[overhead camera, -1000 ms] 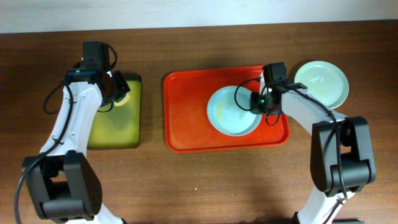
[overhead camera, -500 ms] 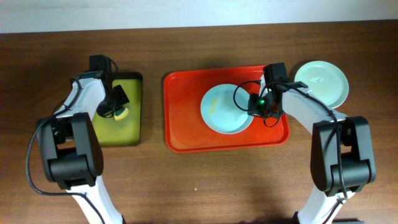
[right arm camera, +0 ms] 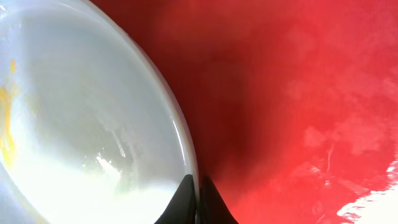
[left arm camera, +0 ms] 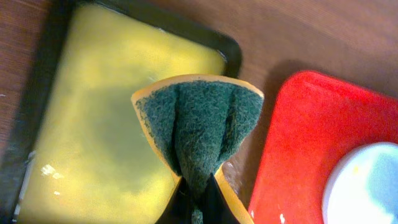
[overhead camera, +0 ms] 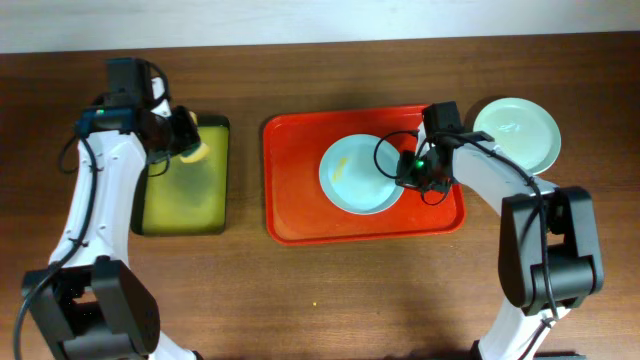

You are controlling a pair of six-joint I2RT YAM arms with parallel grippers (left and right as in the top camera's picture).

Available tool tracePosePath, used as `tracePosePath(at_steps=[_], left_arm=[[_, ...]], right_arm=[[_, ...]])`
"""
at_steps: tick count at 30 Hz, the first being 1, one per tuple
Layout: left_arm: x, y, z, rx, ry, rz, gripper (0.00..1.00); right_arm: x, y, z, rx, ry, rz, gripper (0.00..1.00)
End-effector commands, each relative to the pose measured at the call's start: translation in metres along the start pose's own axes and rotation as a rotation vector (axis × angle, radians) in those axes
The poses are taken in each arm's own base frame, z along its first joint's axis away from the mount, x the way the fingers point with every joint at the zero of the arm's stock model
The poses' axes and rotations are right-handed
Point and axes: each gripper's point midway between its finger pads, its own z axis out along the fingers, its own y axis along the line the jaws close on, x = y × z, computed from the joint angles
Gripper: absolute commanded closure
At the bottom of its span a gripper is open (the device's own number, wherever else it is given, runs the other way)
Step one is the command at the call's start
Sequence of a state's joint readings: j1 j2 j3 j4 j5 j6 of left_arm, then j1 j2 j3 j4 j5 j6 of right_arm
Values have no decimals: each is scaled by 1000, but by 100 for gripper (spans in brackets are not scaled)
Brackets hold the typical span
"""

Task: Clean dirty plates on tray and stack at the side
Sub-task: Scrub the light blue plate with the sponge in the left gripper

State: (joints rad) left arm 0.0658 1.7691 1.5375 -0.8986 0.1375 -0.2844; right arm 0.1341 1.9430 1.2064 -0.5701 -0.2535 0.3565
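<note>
A pale blue-white plate [overhead camera: 360, 175] with a yellow smear lies on the red tray [overhead camera: 300, 190]. My right gripper [overhead camera: 408, 172] is shut on this plate's right rim, and the right wrist view shows the rim [right arm camera: 180, 137] pinched between the fingertips [right arm camera: 198, 202]. A second plate [overhead camera: 517, 134] sits on the table right of the tray. My left gripper [overhead camera: 185, 135] is shut on a green and yellow sponge [left arm camera: 199, 124] and holds it over the sponge tray [overhead camera: 185, 195]. The red tray [left arm camera: 298, 143] and the plate's edge [left arm camera: 367, 186] show at the right of the left wrist view.
The black-rimmed sponge tray [left arm camera: 93, 112] with yellow-green liquid stands left of the red tray. Bare brown table lies in front of both trays. A pale wall edge runs along the back.
My left gripper has lifted the sponge from the sponge tray and moved back and up. My right gripper has drawn the plate a little to the left on the red tray.
</note>
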Motion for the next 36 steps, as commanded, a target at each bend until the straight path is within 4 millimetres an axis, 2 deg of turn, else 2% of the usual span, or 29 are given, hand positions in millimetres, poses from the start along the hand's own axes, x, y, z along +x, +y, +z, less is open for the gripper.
tracePosePath(at_steps=[1, 4, 10, 12, 13, 14, 18, 20, 25, 29, 30, 31, 33, 36], left_arm=[[10, -28, 2, 61, 23, 88, 100], [25, -61, 4, 92, 44, 162, 100], [66, -140, 12, 179, 74, 326, 100], [92, -167, 35, 191, 131, 339, 100], [100, -172, 42, 190, 150, 355, 100], [120, -185, 57, 191, 189, 396, 100], [168, -205, 86, 174, 287, 461, 100], [179, -205, 95, 163, 314, 475, 100], [187, -201, 114, 142, 342, 468, 100], [188, -179, 155, 4, 318, 421, 100], [184, -160, 172, -100, 286, 434, 100], [177, -146, 176, -179, 255, 448, 100], [152, -115, 169, -380, 152, 487, 100], [128, -98, 156, -490, 70, 494, 100]], right_arm=[[18, 13, 16, -2, 48, -50, 96], [22, 24, 19, -14, 49, -144, 96], [30, 41, 19, -94, 73, -254, 96], [30, 42, 19, -96, 74, -249, 96], [30, 42, 19, -95, 74, -249, 96], [30, 42, 19, -96, 74, -248, 96], [27, 41, 18, -90, 66, -170, 96], [25, 42, 17, -89, 63, -171, 96], [22, 44, 14, -88, 64, -152, 96], [21, 43, 14, -83, 62, -152, 96], [21, 39, 14, -59, 58, -152, 96], [20, 36, 14, -42, 56, -151, 96], [20, 29, 14, -2, 55, -148, 96], [20, 29, 14, -2, 54, -147, 96]])
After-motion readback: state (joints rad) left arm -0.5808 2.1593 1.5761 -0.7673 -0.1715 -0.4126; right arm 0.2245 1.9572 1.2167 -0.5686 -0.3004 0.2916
